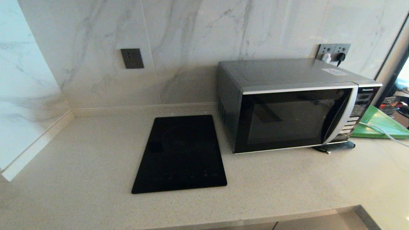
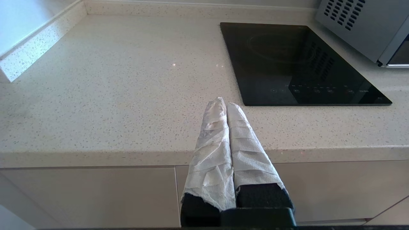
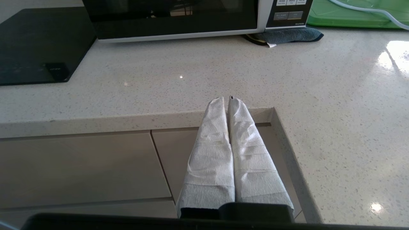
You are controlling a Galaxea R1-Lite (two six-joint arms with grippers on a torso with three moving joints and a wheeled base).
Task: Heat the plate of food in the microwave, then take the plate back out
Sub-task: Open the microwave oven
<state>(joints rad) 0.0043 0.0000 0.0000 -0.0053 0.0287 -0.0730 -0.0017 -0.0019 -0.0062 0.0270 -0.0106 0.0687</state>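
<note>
While both arms are held above the height of the desk top, out of the head view, the microwave (image 1: 294,105) sits at the right rear of the pale speckled stone desk (image 1: 80,179), against a white marble-veined wall (image 1: 198,38). It is a boxy oven with brushed silver-grey top and sides, a glossy dark glass door that is shut, a curved silver handle (image 1: 343,116) and a dark button panel (image 1: 358,111) on its right. Vent slots (image 2: 343,12) perforate its left flank. Whether the plate of food lies behind the dark glass cannot be told; it shows nowhere on the desk.

Just left of the oven lies a flat, glossy black glass cooktop (image 1: 180,153), rectangular with rounded corners. A folded dark grey cloth (image 3: 287,34) is tucked under the oven's front right corner, and a flat green board (image 1: 380,124) with a pale cable (image 1: 380,130) across it lies beside that.

The left gripper (image 2: 226,103) has its jaws closed on nothing, each finger wrapped in crinkled white paper tape; it hovers at the desk's front edge, with the cooktop between it and the microwave. The right gripper (image 3: 227,99), wrapped alike, also has its jaws pressed together and empty, at the desk's front edge, well apart from the oven door ahead of it.
</note>
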